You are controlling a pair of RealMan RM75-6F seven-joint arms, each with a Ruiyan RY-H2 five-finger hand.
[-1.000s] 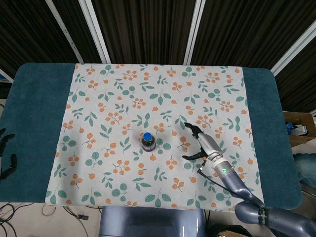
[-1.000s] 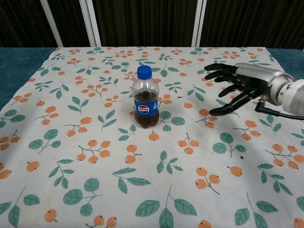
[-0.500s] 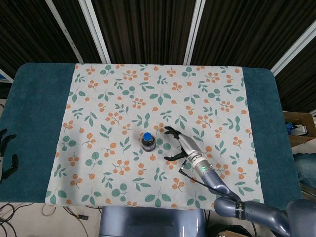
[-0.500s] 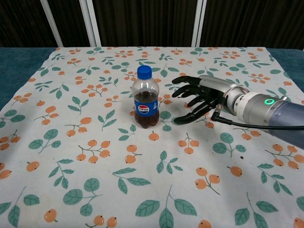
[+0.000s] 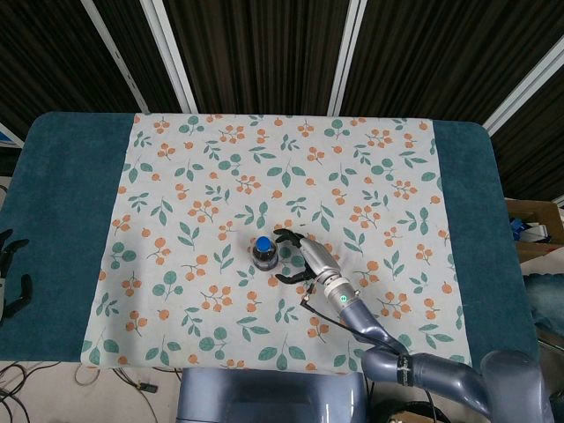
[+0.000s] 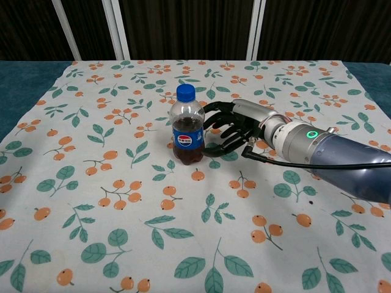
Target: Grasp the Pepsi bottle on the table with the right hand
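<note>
A small Pepsi bottle (image 6: pixel 187 128) with a blue cap and dark cola stands upright near the middle of the floral cloth; from above it shows as the bottle (image 5: pixel 263 252). My right hand (image 6: pixel 231 127) is just right of it at label height, with nothing in its grasp. Its fingers (image 6: pixel 214 116) are spread and curve toward the bottle's side, so close that I cannot tell if they touch. The head view shows the same right hand (image 5: pixel 298 256) cupped beside the bottle. My left hand (image 5: pixel 11 275) is at the far left edge, over the table's teal left end, fingers apart and holding nothing.
A white cloth (image 5: pixel 220 159) with orange berries and green leaves covers the table's middle. Teal table surface (image 5: pixel 62 194) lies bare on both sides. My right forearm (image 6: pixel 330 155) stretches in from the right. A cardboard box (image 5: pixel 538 225) sits beyond the table's right edge.
My right hand has travelled left across the cloth, from well right of the bottle to right beside it, fingers still spread. The bottle and my left hand have not moved.
</note>
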